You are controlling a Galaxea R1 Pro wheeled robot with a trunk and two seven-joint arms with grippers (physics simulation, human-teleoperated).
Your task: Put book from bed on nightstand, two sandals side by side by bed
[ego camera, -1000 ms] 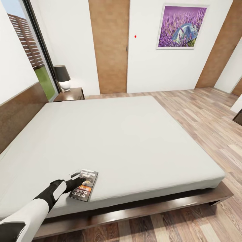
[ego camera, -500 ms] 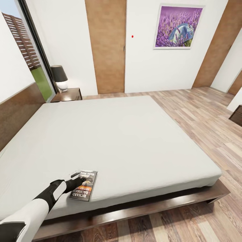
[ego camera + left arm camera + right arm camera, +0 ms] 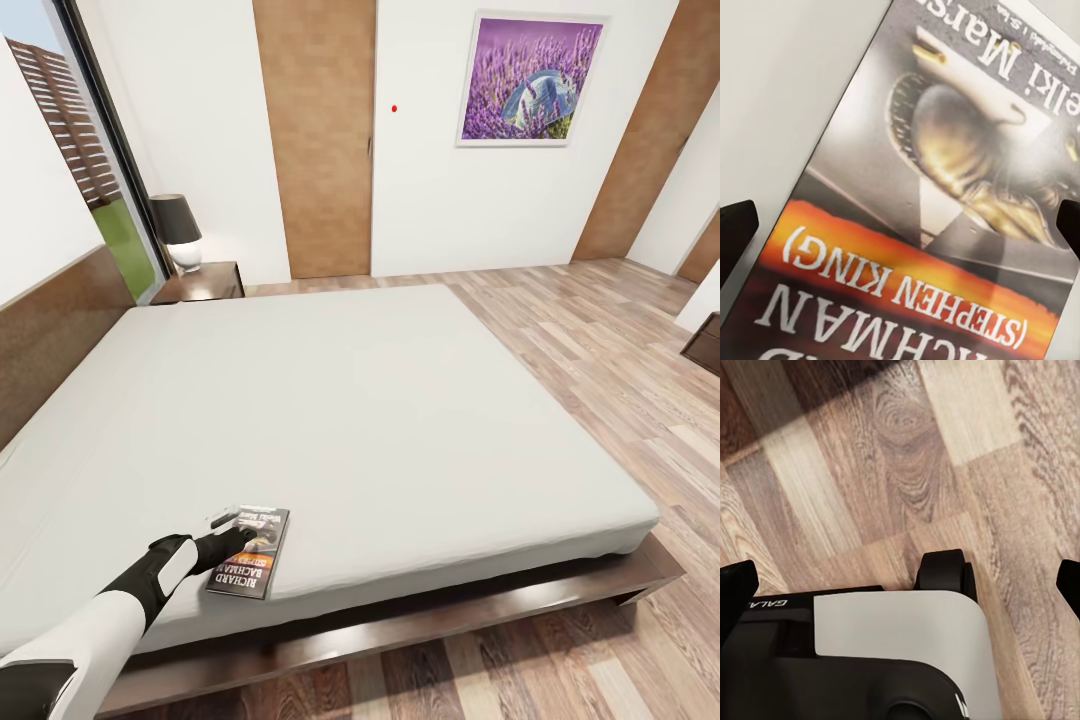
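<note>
The book (image 3: 250, 553) lies flat on the off-white mattress of the bed (image 3: 380, 420), near its front left edge, cover up with an orange band. My left gripper (image 3: 238, 533) hovers right at the book's left side. In the left wrist view the cover (image 3: 945, 187) spreads under the gripper (image 3: 900, 225), whose dark fingertips (image 3: 735, 232) stand wide apart, open, with nothing clamped. My right gripper (image 3: 900, 585) is open above the wood floor (image 3: 945, 457). A nightstand (image 3: 205, 283) stands at the bed's far left corner. The sandals are out of view.
A black-shaded lamp (image 3: 177, 230) sits on the nightstand. The brown headboard (image 3: 55, 335) runs along the left. Wood-plank floor (image 3: 600, 340) stretches right of the bed, with a dark dresser corner (image 3: 705, 345) at the edge. My own base (image 3: 885, 652) shows under the right wrist.
The whole head view shifted slightly between the oldest frame and the later ones, so the camera moved. The left arm and the book kept their places.
</note>
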